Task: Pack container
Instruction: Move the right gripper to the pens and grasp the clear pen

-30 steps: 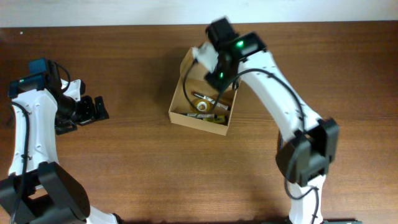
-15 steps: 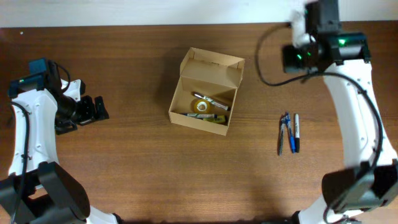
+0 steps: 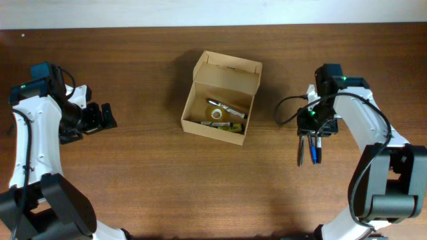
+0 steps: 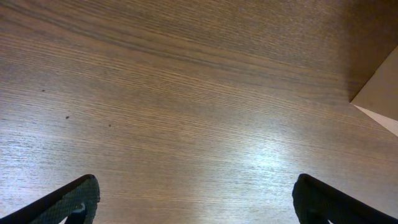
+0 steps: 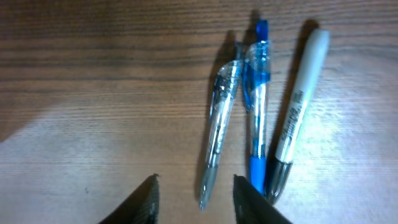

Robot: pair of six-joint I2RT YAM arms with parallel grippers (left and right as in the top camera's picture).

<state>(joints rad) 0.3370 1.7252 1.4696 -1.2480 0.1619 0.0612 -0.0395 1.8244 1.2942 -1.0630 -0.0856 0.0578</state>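
The container [image 3: 227, 72] is a tan cardboard box in the middle of the table, its flap lid standing open at the far side. Inside lie a few pens and a small yellowish roll [image 3: 217, 114]. At the right my right gripper [image 3: 311, 131] hovers at the far end of three pens [image 3: 312, 150] on the wood. The right wrist view shows a clear pen [image 5: 221, 118], a blue pen [image 5: 258, 106] and a grey marker [image 5: 297, 118]. My right gripper [image 5: 196, 199] is open, with the clear pen's tip between its fingers, untouched. My left gripper [image 3: 107, 117] [image 4: 196, 199] is wide open over bare wood at the left.
A corner of the box [image 4: 379, 93] shows at the right edge of the left wrist view. The table's far edge [image 3: 133, 28] meets a white wall. Bare wood lies between the box and the pens.
My right arm left the box, swung to the far right, then came down over the three pens. Its jaws have widened. The left arm has not moved.
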